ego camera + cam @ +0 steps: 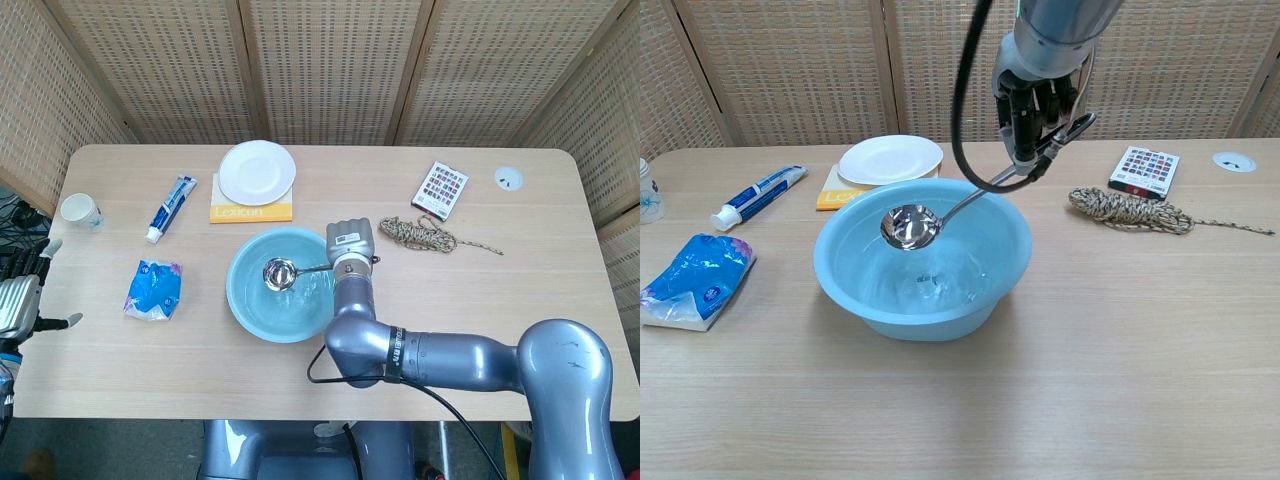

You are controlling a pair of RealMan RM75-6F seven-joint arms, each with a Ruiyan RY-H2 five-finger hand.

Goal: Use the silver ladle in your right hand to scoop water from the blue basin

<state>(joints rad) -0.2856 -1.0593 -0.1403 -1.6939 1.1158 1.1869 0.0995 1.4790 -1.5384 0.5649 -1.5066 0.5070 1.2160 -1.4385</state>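
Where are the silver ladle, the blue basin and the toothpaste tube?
silver ladle (910,227), chest view, on its bowl.
blue basin (995,277), chest view, on its outer wall.
toothpaste tube (174,202), head view, mid-tube.

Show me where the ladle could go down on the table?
Bare wood lies in front of the blue plastic basin and right of it, below the coiled tan rope. Behind the basin it is crowded: white round plate, yellow book.

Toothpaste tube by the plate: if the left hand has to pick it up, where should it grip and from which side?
Probably grip the toothpaste tube across its wide blue body, coming from above. It lies flat on the table, slanted, white cap toward the robot, flat end near the yellow book. The body's long sides look open, so fingers could straddle it.
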